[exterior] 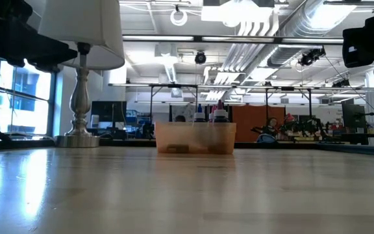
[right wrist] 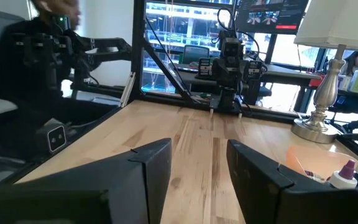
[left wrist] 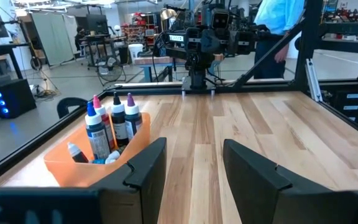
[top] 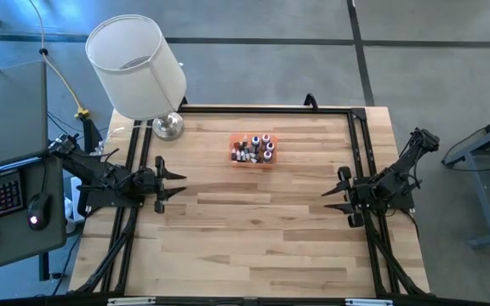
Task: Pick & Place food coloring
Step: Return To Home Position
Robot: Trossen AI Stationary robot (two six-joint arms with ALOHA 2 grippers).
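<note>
Several tiny food coloring bottles (top: 253,149) with white, purple and blue caps stand packed in an orange plastic tray (top: 238,161) near the table's far middle. The left wrist view shows the bottles (left wrist: 112,124) upright in the tray (left wrist: 64,167); the right wrist view catches a few caps (right wrist: 347,173). In the low view the tray (exterior: 195,138) sits on the table. My left gripper (top: 180,184) waits open at the left edge, my right gripper (top: 327,198) open at the right edge, both far from the bottles.
A table lamp with a white shade (top: 136,66) and a silver base (top: 168,127) stands at the far left corner. A black frame rail (top: 266,109) runs round the table. A desk with keyboard and mouse (top: 34,208) lies left of the table. A person (left wrist: 281,25) sits beyond it.
</note>
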